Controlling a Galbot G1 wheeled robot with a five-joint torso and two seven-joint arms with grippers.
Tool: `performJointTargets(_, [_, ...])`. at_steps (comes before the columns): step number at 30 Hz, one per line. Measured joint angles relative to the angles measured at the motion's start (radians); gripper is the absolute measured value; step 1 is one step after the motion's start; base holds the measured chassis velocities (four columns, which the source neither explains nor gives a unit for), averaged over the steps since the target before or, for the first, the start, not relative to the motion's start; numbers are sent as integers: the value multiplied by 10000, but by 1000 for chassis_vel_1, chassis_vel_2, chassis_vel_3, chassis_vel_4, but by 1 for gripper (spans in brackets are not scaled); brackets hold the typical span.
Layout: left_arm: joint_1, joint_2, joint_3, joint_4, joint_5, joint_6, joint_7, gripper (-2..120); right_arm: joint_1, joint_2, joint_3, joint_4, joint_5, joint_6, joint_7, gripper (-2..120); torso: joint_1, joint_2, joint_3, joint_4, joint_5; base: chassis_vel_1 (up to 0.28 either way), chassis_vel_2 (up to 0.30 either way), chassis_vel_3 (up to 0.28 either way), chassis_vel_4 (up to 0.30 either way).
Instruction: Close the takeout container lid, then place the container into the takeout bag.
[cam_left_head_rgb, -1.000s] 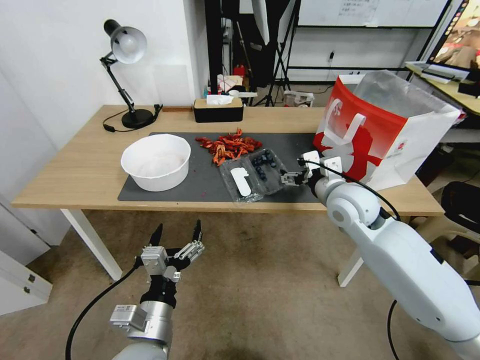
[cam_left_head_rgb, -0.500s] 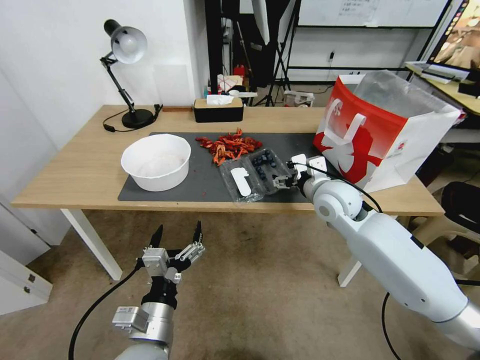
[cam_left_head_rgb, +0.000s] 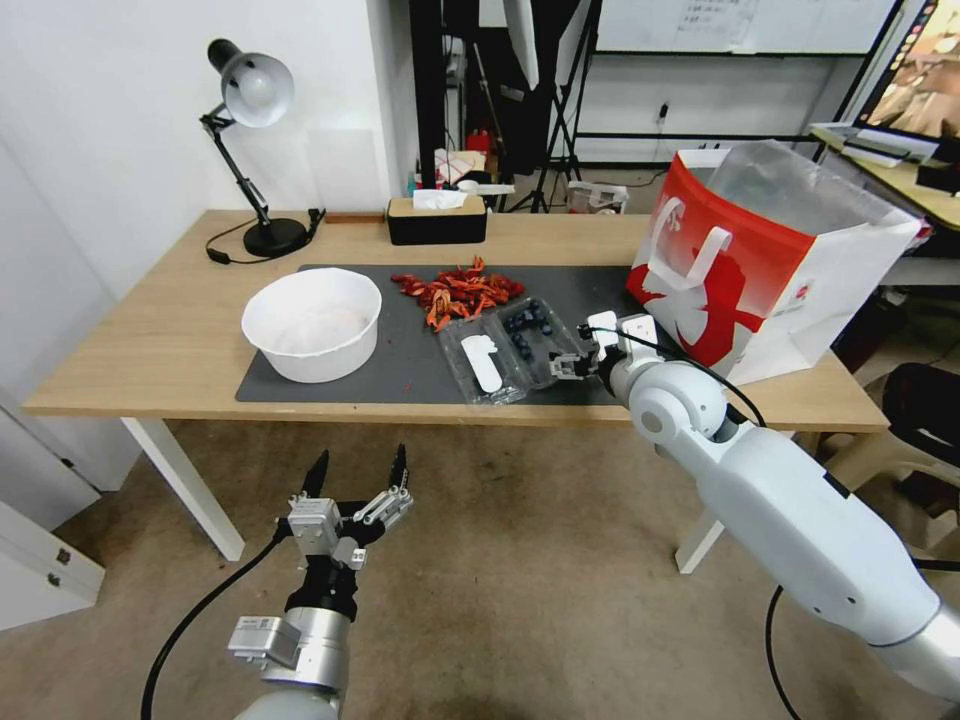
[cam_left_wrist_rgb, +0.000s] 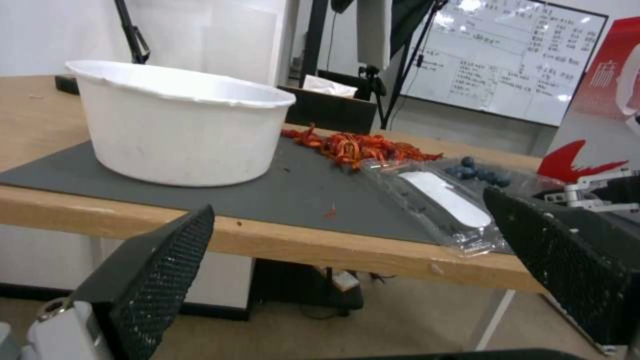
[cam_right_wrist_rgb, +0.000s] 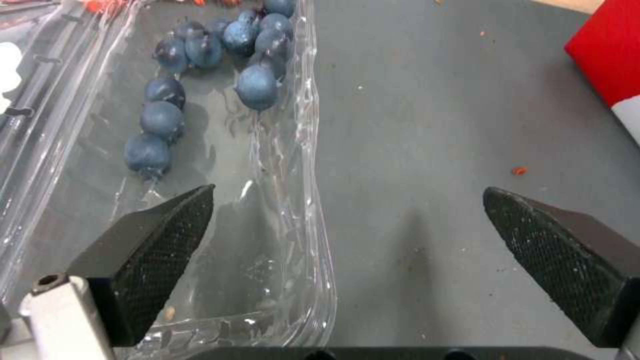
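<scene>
Takeout container (cam_left_head_rgb: 536, 342): lid (cam_left_head_rgb: 482, 364) lay open, unbagged. Right gripper (cam_right_wrist_rgb: 347, 235) jaws spread, straddling its 3 o'clock rim.

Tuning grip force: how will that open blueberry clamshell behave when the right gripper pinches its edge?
The takeout container is probably floppy: its thin clear wall looks wavy between the open right gripper fingers. Likely light, holding few blueberries. Loose berries could roll if it tilts.

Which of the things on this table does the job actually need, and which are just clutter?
Needed:
takeout container, open, blueberries inside
lid, lying flat
takeout bag
right gripper, open at the container's edge

Clutter:
white bowl
red crayfish pile
desk lamp
tissue box
</scene>
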Motion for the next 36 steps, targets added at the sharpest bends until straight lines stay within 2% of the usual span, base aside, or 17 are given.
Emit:
performJointTargets(19, [58, -57, 33, 146, 169, -226, 58, 100, -32, 100, 43, -165, -68, 11, 55, 100, 1, 0, 0, 0, 0, 0, 0, 0, 0])
performJointTargets(36, [158, -73, 76, 176, 361, -397, 101, 100, -430, -268, 494, 285, -116, 16, 181, 100, 1, 0, 0, 0, 0, 0, 0, 0, 0])
